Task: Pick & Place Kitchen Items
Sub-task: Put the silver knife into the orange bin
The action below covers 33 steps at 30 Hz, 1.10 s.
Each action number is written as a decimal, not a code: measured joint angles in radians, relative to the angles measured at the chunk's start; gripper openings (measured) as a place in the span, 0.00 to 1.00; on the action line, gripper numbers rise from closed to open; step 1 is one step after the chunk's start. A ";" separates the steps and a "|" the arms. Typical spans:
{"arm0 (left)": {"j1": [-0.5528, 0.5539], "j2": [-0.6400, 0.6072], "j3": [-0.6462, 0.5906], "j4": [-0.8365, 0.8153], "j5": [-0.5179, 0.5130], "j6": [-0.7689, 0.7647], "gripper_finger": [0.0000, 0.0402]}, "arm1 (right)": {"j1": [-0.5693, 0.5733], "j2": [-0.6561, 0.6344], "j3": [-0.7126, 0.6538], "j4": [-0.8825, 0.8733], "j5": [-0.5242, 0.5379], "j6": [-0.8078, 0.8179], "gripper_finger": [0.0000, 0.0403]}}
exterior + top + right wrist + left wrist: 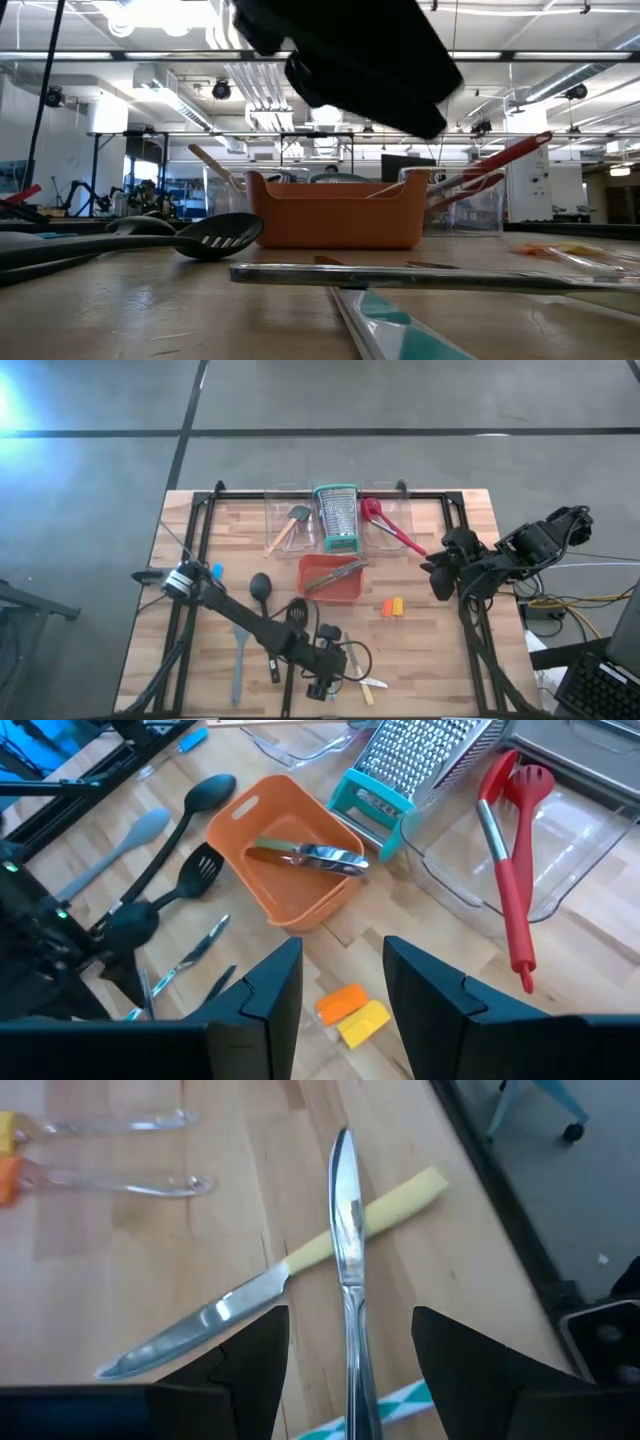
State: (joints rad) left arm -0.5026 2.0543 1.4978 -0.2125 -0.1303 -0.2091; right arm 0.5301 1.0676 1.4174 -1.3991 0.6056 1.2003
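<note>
My left gripper (350,1320) hangs open near the table's near edge (325,685), its fingers on either side of an all-steel knife (345,1230) and above it. That knife lies crossed over a yellow-handled knife (300,1260) on the wood. A teal-and-white handle (385,1402) lies under the steel knife's near end. My right gripper (342,948) waits open, raised at the table's right side (438,578), above small orange and yellow-handled tools (350,1010).
An orange tray (352,592) at mid-table holds a steel tool (310,855). Behind it stand the teal-rimmed grater (337,518) and clear bins (288,540), one with red spoons (385,525). A black spoon (260,590), a slotted turner (297,613) and a grey spatula (238,660) lie left.
</note>
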 joint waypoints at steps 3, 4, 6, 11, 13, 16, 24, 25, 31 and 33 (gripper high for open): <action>-0.001 0.039 0.000 0.027 0.000 0.003 0.54 | 0.000 0.000 0.000 -0.001 0.000 0.000 0.33; -0.001 0.049 0.000 0.027 0.001 0.005 0.54 | 0.000 0.000 0.000 -0.001 0.000 -0.003 0.32; -0.001 0.067 0.002 0.031 0.001 0.013 0.54 | 0.000 0.000 0.000 -0.002 0.000 -0.012 0.32; -0.002 0.086 -0.001 0.043 0.001 0.048 0.54 | 0.000 0.000 0.000 -0.003 0.000 -0.034 0.30; -0.002 0.097 -0.001 0.044 0.001 0.067 0.54 | 0.000 -0.001 0.000 -0.005 0.000 -0.035 0.29; -0.002 0.115 -0.001 0.048 0.020 0.087 0.54 | 0.000 -0.001 0.000 -0.013 0.000 -0.035 0.28; -0.003 0.138 -0.012 0.063 0.017 0.096 0.53 | 0.000 -0.001 0.000 -0.021 0.001 -0.035 0.25; -0.003 0.138 -0.013 0.062 0.015 0.096 0.52 | 0.000 -0.001 0.000 -0.024 0.002 -0.035 0.25; -0.003 0.139 -0.017 0.074 0.021 0.108 0.33 | 0.000 -0.001 0.000 -0.039 0.003 -0.035 0.22; -0.005 0.139 -0.028 0.093 0.017 0.108 0.23 | 0.000 -0.001 0.000 -0.041 0.004 -0.035 0.21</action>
State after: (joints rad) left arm -0.5073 2.1929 1.4698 -0.1197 -0.1133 -0.1007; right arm 0.5301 1.0664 1.4174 -1.4403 0.6098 1.1656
